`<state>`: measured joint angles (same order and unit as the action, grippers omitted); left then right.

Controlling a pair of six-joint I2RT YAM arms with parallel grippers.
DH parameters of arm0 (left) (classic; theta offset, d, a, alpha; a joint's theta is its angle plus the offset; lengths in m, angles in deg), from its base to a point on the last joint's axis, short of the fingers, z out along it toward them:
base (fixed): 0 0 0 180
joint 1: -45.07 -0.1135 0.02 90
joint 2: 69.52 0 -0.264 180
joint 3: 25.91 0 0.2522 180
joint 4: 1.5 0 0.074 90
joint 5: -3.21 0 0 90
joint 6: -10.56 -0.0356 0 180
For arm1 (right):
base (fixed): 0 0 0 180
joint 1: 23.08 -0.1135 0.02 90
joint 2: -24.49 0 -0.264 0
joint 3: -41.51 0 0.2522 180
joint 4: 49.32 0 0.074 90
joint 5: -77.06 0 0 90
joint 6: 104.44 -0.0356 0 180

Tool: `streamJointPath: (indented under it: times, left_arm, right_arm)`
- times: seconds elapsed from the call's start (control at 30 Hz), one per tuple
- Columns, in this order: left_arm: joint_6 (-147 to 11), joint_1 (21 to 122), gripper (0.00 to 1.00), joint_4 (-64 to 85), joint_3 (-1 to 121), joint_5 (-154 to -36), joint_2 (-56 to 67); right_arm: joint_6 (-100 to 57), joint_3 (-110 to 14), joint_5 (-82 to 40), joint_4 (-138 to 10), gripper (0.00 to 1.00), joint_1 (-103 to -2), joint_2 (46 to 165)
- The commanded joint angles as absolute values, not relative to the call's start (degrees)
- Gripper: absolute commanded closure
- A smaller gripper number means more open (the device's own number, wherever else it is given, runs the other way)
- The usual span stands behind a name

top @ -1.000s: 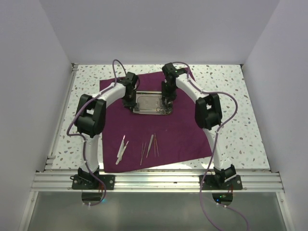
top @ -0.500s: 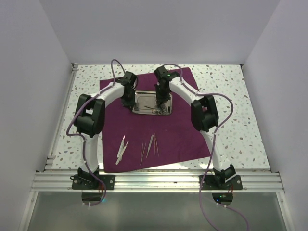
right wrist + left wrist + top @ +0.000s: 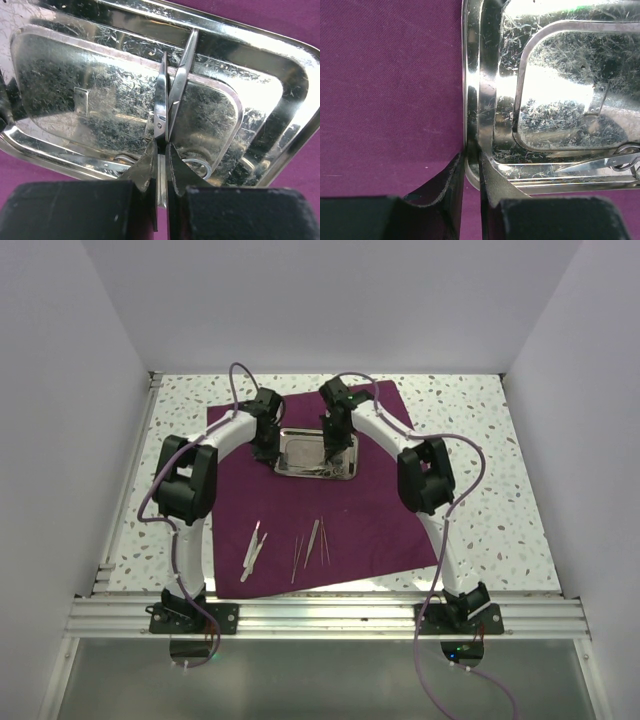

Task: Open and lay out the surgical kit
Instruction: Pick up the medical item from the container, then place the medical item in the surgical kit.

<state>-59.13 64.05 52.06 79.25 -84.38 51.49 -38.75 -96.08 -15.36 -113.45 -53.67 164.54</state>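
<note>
Purple cloth point(image 3: 380, 510) spread flat on table, steel tray point(image 3: 300, 452) on its far half.
Left gripper point(image 3: 471, 167) at tray's left edge, fingers clenched on rim, one outside, one inside.
Right gripper point(image 3: 161, 160) over tray's middle, jaws pinched tight on scissors point(image 3: 172, 90) near pivot; blades point away from gripper, across tray floor.
Second ring-handled instrument point(image 3: 600, 164) lies inside tray against wall.
Tweezers point(image 3: 255, 548) and probes point(image 3: 312, 542) lie on cloth, near side of tray, well apart from it.
</note>
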Motion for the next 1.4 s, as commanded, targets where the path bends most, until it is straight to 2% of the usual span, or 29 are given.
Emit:
streamJointPath:
  times: [0.0, 0.17, 0.4, 0.53, 0.67, 0.83, 1.1, 1.13, 1.2, 1.23, 1.27, 1.33, 1.37]
  left_arm:
    - [-60.5, 63.2, 0.81, 50.6, 79.3, -84.5, 49.5]
    - [-60.5, 63.2, 0.81, 50.9, 79.3, -84.2, 49.3]
    - [-60.3, 63.2, 0.82, 52.2, 80.4, -83.1, 48.3]
    - [-59.9, 63.2, 0.82, 52.5, 81.0, -83.0, 47.2]
    - [-59.5, 63.4, 0.81, 53.0, 80.8, -82.9, 46.0]
    - [-58.6, 63.3, 0.78, 52.5, 79.3, -83.5, 44.5]
    - [-58.3, 63.5, 0.71, 53.5, 81.4, -84.9, 44.3]
    - [-58.5, 63.6, 0.7, 53.6, 82.3, -84.9, 44.2]
    - [-59.7, 64.1, 0.68, 53.6, 83.0, -85.6, 44.1]
    - [-60.2, 64.3, 0.68, 53.3, 83.6, -86.3, 44.1]
    - [-61.8, 64.6, 0.67, 53.0, 83.9, -86.5, 44.2]
    - [-63.3, 66.4, 0.66, 52.5, 85.4, -87.8, 44.5]
    - [-64.1, 67.1, 0.66, 52.4, 85.9, -87.8, 45.1]
  right_arm:
    - [-37.1, -98.2, -13.0, -121.5, 1.0, -54.3, 166.4]
    - [-38.8, -103.6, -13.0, -122.4, 1.0, -54.3, 162.1]
    - [-39.7, -98.2, -13.6, -120.8, 1.0, -53.9, 152.4]
    - [-38.8, -82.8, -13.0, -116.5, 1.0, -53.6, 141.1]
    - [-38.3, -59.7, -9.5, -112.8, 1.0, -53.6, 125.6]
    - [-41.1, -37.6, -10.1, -107.4, 1.0, -53.5, 115.8]
    - [-40.9, -31.9, -10.8, -103.2, 1.0, -53.5, 121.1]
    - [-41.1, -32.1, -10.8, -103.5, 0.95, -53.5, 122.4]
    - [-41.2, -32.0, -10.6, -104.1, 0.71, -53.4, 122.8]
    - [-41.7, -31.9, -9.4, -104.4, 0.44, -53.4, 122.3]
    - [-41.9, -31.9, -9.0, -104.8, 0.34, -53.4, 121.9]
    - [-42.4, -32.5, -7.4, -106.2, 0.22, -53.4, 121.0]
    - [-42.4, -32.9, -7.1, -106.8, 0.21, -53.5, 120.2]
